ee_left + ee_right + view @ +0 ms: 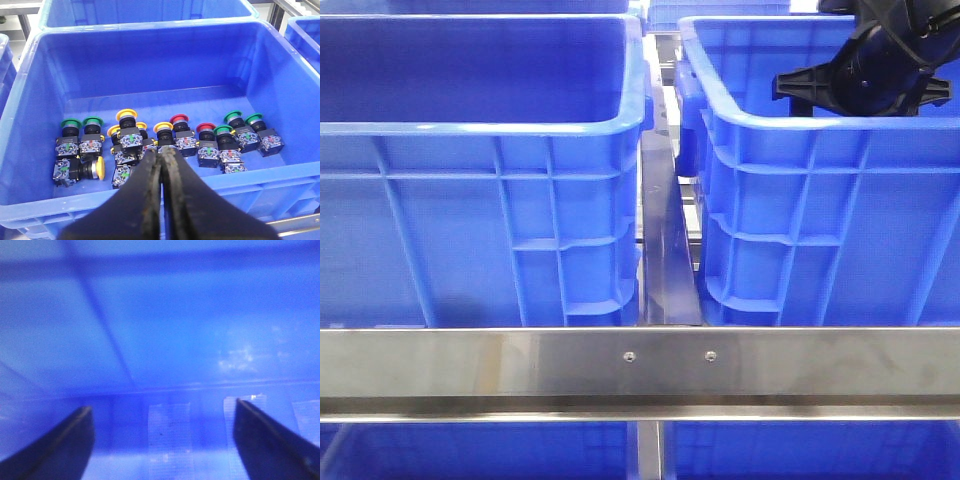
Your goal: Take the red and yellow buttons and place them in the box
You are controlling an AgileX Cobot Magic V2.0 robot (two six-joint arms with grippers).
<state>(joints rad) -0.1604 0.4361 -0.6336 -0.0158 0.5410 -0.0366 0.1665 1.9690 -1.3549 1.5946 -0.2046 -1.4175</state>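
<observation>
We count two big blue crates side by side in the front view, the left crate (480,190) and the right crate (820,200), split by a narrow gap with a steel divider (665,240) and fronted by a steel rail (640,365). The right arm (870,70) dips inside the right crate near its far corner; the right gripper (162,440) has its fingers spread wide, nothing between them, only blurred blue plastic ahead. Over at the left wrist, the left gripper (161,165) has its fingers pressed together, pinching nothing, poised above the near wall of the button crate (150,65). Down on that floor we count five green buttons (71,123), five yellow buttons (127,115) and two red buttons (179,119), all bunched in a loose row toward the near wall. Only a strip along the far wall lies bare, so there's room there. Most lie on their sides, caps toward the far wall; one yellow button (100,168) at the row's end lies on its side, cap facing the row.
</observation>
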